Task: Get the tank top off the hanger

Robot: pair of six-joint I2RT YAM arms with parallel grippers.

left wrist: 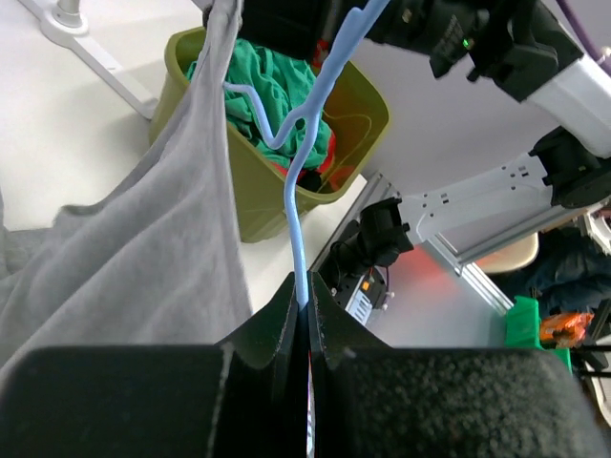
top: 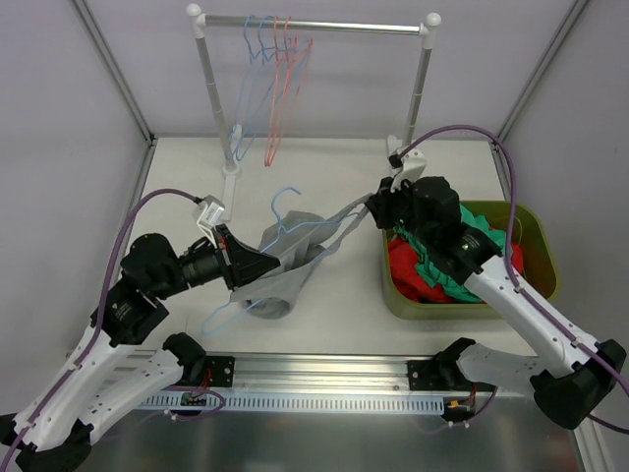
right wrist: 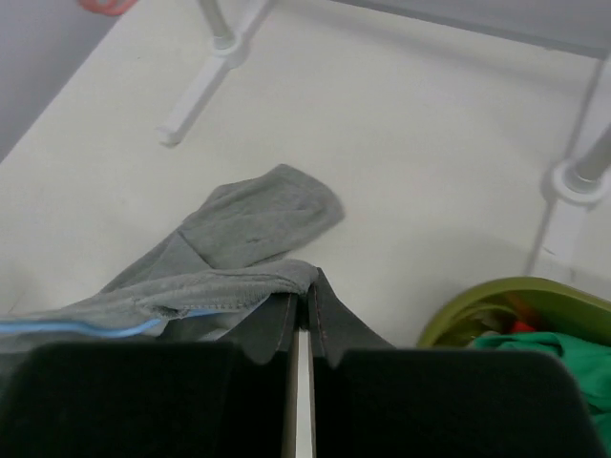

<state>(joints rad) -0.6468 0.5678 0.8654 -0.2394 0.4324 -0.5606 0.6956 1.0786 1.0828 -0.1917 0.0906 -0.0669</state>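
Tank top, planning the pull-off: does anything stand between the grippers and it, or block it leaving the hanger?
Nothing visible does: the right gripper pinches the tank top strap, the left gripper the blue hanger.

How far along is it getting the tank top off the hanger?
Done: the left hand pinches the blue hanger, and the right hand pinches a strap of the grey tank top. In hand: the strap is stretched out. Left: the hanger wire runs inside the fabric, so the top is not off yet.
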